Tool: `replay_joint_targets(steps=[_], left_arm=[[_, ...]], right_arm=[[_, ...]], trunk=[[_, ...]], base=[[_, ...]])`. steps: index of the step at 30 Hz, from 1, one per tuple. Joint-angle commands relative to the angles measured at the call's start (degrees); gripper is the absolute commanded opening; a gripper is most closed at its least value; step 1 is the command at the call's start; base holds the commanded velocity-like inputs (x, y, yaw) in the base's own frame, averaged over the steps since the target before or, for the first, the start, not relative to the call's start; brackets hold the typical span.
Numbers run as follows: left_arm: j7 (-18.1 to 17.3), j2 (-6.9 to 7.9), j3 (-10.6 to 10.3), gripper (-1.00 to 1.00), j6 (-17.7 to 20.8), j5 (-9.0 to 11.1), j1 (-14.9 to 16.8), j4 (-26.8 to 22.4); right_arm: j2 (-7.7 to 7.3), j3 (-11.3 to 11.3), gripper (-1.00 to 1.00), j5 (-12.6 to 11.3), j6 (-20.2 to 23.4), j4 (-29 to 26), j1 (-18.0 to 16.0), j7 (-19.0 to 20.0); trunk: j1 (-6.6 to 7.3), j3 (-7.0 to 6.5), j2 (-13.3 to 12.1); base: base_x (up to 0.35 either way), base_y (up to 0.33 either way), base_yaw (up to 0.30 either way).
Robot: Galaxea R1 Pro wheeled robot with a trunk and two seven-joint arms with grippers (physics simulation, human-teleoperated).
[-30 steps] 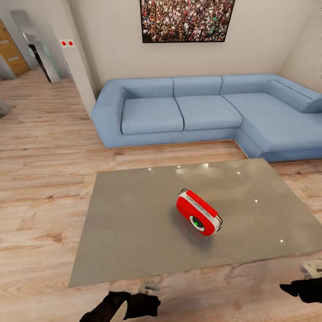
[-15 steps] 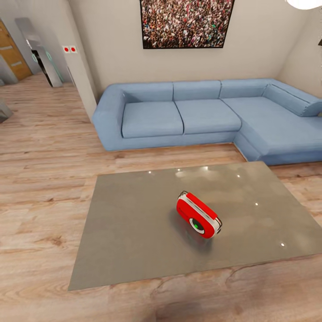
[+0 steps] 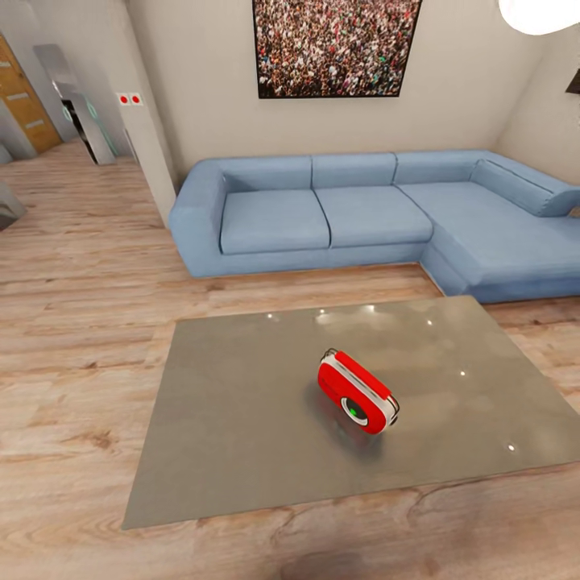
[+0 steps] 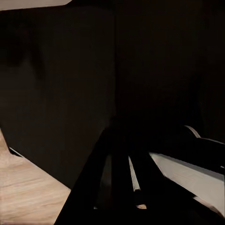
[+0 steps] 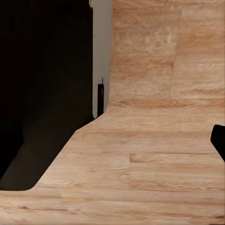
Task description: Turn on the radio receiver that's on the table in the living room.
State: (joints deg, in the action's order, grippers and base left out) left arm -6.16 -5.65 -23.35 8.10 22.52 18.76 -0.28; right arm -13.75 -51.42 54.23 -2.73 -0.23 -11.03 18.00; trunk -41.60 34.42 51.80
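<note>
The robot stands in the living room facing the table, so the step in hand looks like the approach, nearly finished, with the reach not yet begun. The radio sits on the glossy grey top, a little right of centre and nearer the robot's edge than the far one. It lies at an angle to the table's sides, with its grey dial and green centre turned toward the robot's left-front, and a thin black wire handle shows at its far end. Beyond the table the blue sofa runs along the wall beneath a framed crowd photo, and a white lamp hangs at the upper right.

The head view carries no arm over the table. The left wrist view is mostly dark, with a strip of wood floor in one corner; the right wrist view looks down on the floor beside a dark body panel. In neither can I tell whether the gripper is spread or pressed together.

The next move probably calls for raising an arm, likely the right since the radio lies to that side, bringing the gripper over the table and pressing the dial face. A light touch seems wise, as the radio could slide on the slick top.
</note>
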Motion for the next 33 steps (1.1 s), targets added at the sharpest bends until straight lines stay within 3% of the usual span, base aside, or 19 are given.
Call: replay_joint_targets(steps=[1,9,16,18,33], left_arm=[[0.57,0.01,0.01,-1.00,-0.02,0.03,-0.56,0.00],[3.36,0.58,0.11,-1.00,-2.86,0.14,-3.74,0.01],[5.21,3.49,0.15,-1.00,-2.99,0.39,-3.81,0.01],[5.31,3.81,0.15,-1.00,-3.05,0.41,-3.82,0.01],[5.55,4.64,0.24,-1.00,-4.38,0.67,-3.82,0.01]], right_arm=[[0.13,0.00,1.00,0.00,-0.46,0.60,0.08,-0.57],[0.70,0.06,1.00,-0.54,-3.14,1.73,2.11,-2.57],[4.91,0.01,1.00,-0.70,-6.08,1.81,3.60,-8.97],[5.31,0.01,1.00,-0.70,-6.28,1.81,3.68,-9.53],[5.67,-0.02,1.00,-0.79,-6.48,1.81,3.74,-11.05]], trunk=[[0.00,-0.09,0.00],[0.00,-0.81,0.00],[0.00,-1.44,0.00],[0.00,-1.62,0.00],[0.00,-2.96,0.00]], base=[[0.000,0.000,0.000],[0.000,0.000,0.000],[0.000,0.000,0.000],[0.000,0.000,0.000],[0.000,0.000,0.000]])
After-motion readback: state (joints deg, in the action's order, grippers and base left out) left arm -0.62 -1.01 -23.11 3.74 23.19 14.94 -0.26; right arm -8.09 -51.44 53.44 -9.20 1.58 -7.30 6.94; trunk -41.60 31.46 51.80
